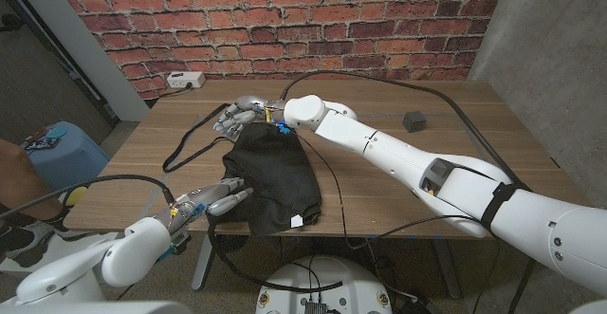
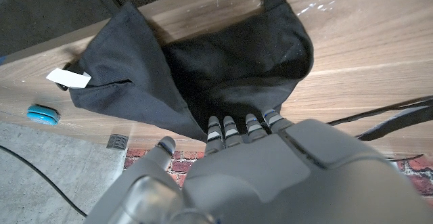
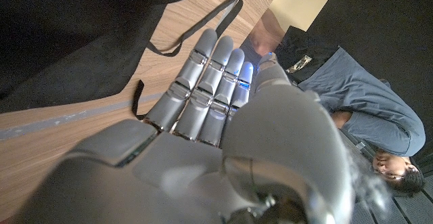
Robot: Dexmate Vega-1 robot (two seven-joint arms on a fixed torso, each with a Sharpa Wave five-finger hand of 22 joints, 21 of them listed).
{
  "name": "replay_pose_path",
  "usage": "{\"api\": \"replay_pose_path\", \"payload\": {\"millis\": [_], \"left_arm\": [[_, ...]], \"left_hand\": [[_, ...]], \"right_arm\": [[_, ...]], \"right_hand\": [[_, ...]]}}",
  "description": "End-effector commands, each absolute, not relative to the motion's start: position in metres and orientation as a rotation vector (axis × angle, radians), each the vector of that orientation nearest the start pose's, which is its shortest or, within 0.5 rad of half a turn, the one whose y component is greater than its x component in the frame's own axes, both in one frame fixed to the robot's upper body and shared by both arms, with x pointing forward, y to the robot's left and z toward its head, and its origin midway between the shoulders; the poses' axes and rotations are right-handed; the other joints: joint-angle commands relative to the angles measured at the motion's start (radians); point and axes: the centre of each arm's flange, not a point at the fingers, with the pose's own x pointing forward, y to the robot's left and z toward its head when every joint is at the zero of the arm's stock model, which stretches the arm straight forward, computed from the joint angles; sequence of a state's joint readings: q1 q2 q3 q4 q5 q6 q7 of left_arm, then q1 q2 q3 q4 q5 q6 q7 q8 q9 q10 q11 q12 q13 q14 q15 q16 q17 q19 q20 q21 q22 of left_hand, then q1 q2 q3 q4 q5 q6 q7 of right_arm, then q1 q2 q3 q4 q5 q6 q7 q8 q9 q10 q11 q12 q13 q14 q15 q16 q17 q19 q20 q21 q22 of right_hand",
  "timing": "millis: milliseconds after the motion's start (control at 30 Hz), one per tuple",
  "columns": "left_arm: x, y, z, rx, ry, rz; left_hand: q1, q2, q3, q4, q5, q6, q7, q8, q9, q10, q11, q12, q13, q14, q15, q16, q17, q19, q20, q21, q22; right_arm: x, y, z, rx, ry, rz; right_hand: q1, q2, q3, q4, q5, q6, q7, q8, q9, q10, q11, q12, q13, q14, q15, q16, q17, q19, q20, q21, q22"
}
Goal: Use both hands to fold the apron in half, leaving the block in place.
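The black apron (image 1: 270, 176) lies bunched up on the middle of the wooden table (image 1: 455, 172), a white tag (image 1: 297, 221) at its near edge and its strap (image 1: 190, 138) looping off to the left. A small dark block (image 1: 414, 120) sits on the bare table far to the right, apart from the apron. My right hand (image 1: 237, 117) hovers at the apron's far left corner with straight fingers (image 3: 203, 82) and holds nothing. My left hand (image 1: 216, 200) is at the near left edge; its fingertips (image 2: 230, 126) touch the apron (image 2: 223, 68) without gripping it.
A white power strip (image 1: 185, 80) lies at the table's far left edge. Black cables (image 1: 379, 82) run across the back and right of the table. A blue stool (image 1: 62, 148) stands left of the table, and a seated person (image 3: 352, 95) is on that side.
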State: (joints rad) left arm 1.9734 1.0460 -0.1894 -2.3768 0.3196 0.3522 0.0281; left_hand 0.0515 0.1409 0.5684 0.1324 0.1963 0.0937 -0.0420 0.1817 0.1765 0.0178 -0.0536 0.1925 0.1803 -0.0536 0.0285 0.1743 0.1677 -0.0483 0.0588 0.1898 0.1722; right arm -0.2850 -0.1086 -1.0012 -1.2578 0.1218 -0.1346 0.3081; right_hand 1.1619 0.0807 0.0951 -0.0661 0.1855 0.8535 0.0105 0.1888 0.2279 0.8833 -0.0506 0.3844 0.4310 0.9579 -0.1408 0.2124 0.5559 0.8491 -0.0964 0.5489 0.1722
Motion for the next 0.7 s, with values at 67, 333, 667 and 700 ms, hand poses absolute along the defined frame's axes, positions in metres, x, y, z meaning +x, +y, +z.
{"api": "replay_pose_path", "payload": {"millis": [67,333,667,700], "left_arm": [[0.394,0.31,-0.133,1.308,-0.256,-0.117],[0.391,0.311,-0.129,1.32,-0.272,-0.119],[0.384,0.31,-0.128,1.323,-0.275,-0.115],[0.384,0.31,-0.128,1.323,-0.274,-0.114]], "left_hand": [[0.008,0.001,0.008,0.002,-0.003,0.012,0.0,0.004,0.001,0.006,0.001,0.007,0.003,-0.002,-0.001,0.004,0.003,-0.002,-0.001,0.002,0.001],[0.008,0.001,0.01,0.001,-0.004,0.011,0.0,0.003,0.001,0.005,0.002,0.007,0.003,-0.001,-0.002,0.004,0.003,-0.002,-0.001,0.003,0.001],[0.008,0.001,0.012,0.001,-0.004,0.014,0.0,0.004,0.001,0.006,0.001,0.007,0.003,0.0,-0.002,0.004,0.003,-0.001,-0.002,0.003,0.001],[0.008,0.001,0.012,0.001,-0.004,0.015,0.001,0.004,0.001,0.007,0.001,0.007,0.003,0.0,-0.001,0.004,0.003,-0.001,-0.001,0.003,0.001]], "right_arm": [[0.592,0.126,0.055,-0.825,-0.547,0.898],[0.592,0.122,0.053,-0.817,-0.543,0.882],[0.591,0.118,0.053,-0.809,-0.541,0.874],[0.592,0.118,0.052,-0.809,-0.54,0.874]], "right_hand": [[-0.008,-0.002,0.003,-0.003,0.006,-0.009,-0.001,0.005,0.002,-0.001,0.006,-0.007,0.0,-0.01,-0.043,-0.001,0.003,-0.004,0.002,-0.006,0.003],[-0.009,0.001,0.005,-0.005,0.006,-0.01,-0.003,0.006,0.001,-0.002,0.007,-0.011,-0.004,-0.013,-0.041,0.0,0.002,-0.007,0.002,-0.009,0.003],[-0.01,0.004,0.005,-0.008,0.006,-0.011,-0.004,0.006,-0.001,-0.003,0.009,-0.016,-0.01,-0.018,-0.038,0.001,0.001,-0.01,0.003,-0.012,0.003],[-0.01,0.004,0.005,-0.008,0.006,-0.012,-0.003,0.006,-0.001,-0.003,0.009,-0.017,-0.01,-0.019,-0.036,0.001,0.001,-0.01,0.003,-0.012,0.003]]}}
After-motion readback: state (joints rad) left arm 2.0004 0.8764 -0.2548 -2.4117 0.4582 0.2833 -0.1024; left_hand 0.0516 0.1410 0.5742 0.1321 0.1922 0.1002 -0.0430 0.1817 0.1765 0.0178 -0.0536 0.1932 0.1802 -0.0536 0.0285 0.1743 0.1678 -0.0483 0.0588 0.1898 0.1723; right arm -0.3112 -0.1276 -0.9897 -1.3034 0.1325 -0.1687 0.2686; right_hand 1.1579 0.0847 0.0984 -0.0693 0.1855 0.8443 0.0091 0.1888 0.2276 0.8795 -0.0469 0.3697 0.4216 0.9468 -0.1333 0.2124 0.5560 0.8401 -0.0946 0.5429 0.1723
